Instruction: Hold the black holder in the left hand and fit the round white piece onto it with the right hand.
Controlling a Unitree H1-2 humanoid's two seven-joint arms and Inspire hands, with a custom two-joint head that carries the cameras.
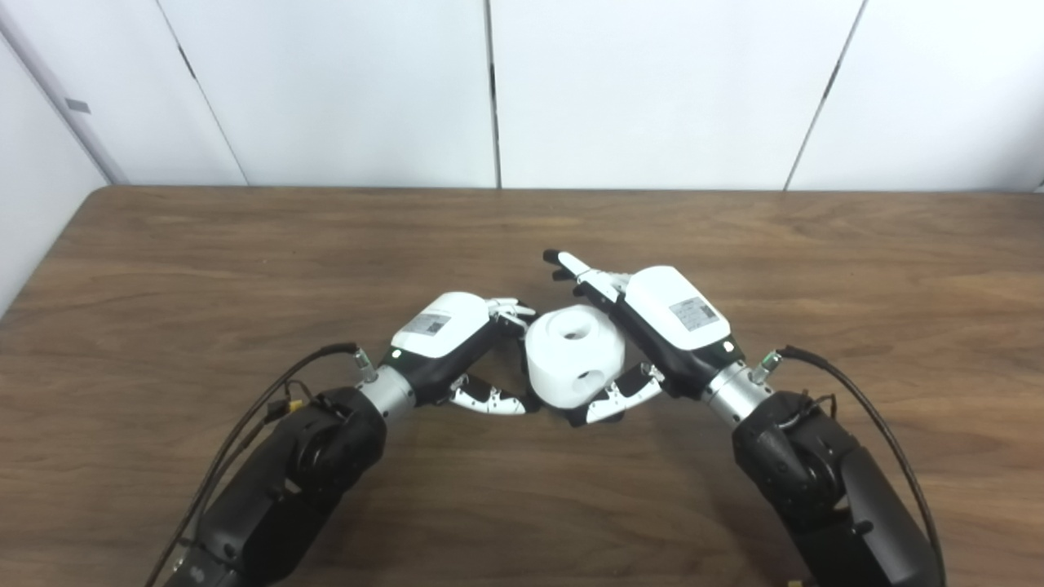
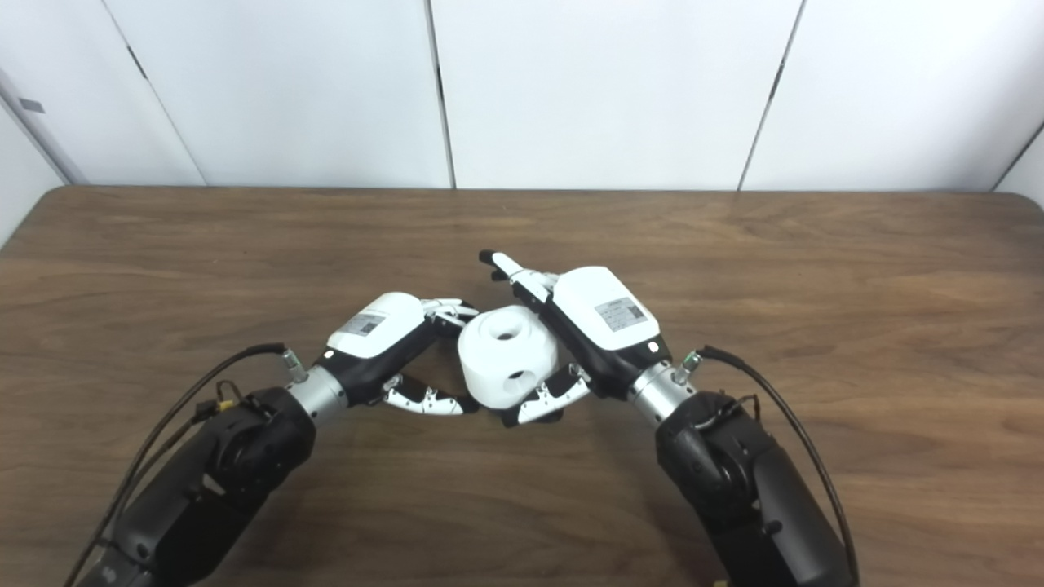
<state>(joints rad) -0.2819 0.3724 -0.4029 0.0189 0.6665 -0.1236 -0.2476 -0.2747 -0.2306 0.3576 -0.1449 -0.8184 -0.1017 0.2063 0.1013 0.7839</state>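
Both arms reach inward; the round white piece (image 1: 574, 355) sits between the left hand (image 1: 457, 342) and right hand (image 1: 652, 330), the right hand on it, the left holding the black holder under it, above the surface (image 1: 245, 261).

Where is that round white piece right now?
The round white piece sits mid-table, just above the wooden table, held by the right hand on the black holder in the left hand.

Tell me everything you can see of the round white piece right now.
The round white piece is a chunky, smooth, matte drum, plastic-looking, with one round hole in its top face and another in its near side. It sits upright mid-table between both hands: the right hand cups its right side, thumb under the front; the left hand holds the black holder under it. The black holder is only partly visible.
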